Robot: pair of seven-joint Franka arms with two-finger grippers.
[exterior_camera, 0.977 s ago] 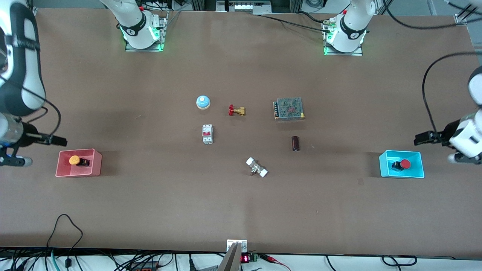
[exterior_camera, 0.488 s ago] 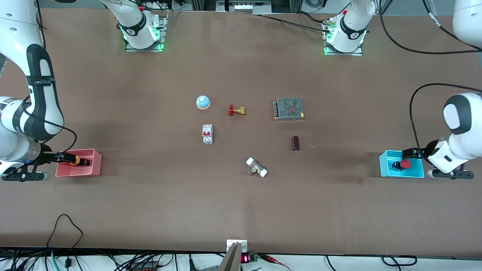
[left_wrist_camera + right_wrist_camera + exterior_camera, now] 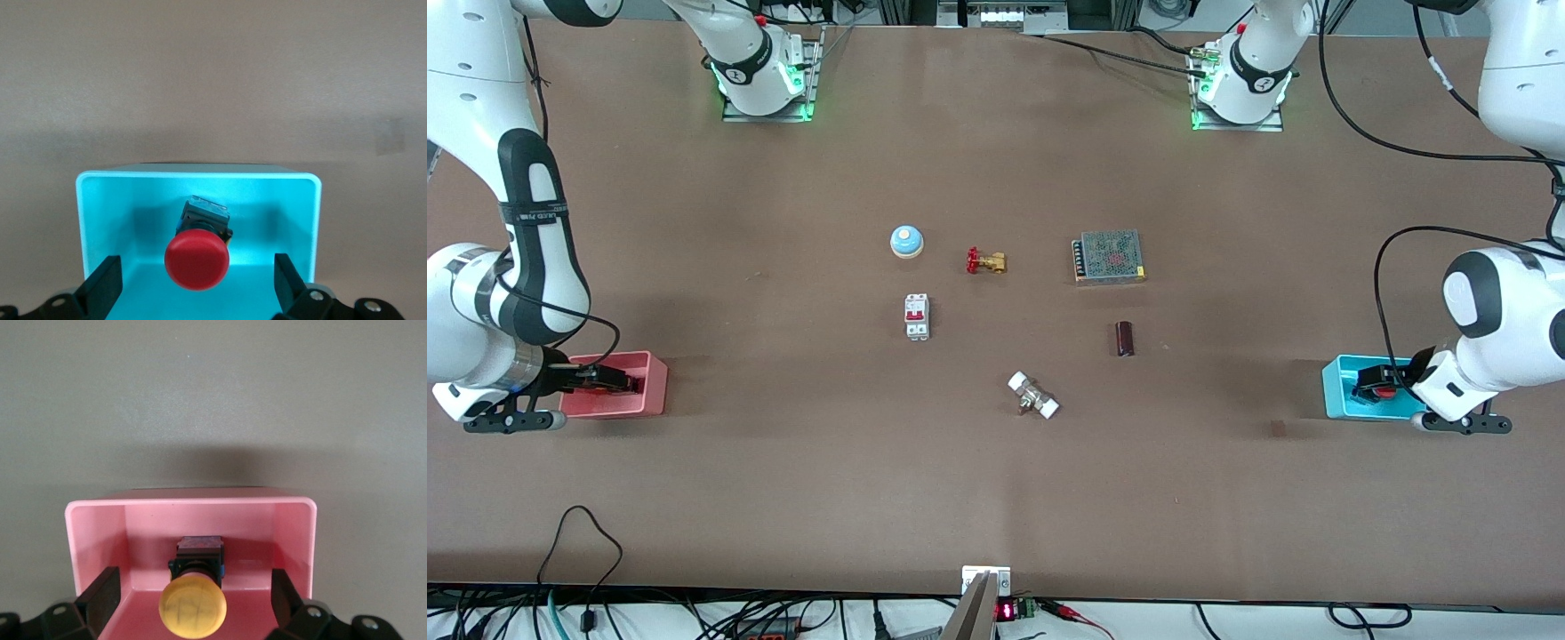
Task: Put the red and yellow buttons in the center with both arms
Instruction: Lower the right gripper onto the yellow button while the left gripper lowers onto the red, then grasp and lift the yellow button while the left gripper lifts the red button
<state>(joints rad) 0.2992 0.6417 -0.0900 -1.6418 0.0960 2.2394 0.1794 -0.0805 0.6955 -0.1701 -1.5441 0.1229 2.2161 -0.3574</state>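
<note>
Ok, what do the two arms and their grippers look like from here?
Both arms, left arm and right arm, are glossy white with black joint bands and loose black cables. The left gripper and right gripper have small black fingers.

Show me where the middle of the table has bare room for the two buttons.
Bare tabletop lies between the breaker and the dark cylinder, and a wide strip nearer the camera than the white fitting. The bell, valve and power supply crowd the row nearer the bases.
</note>
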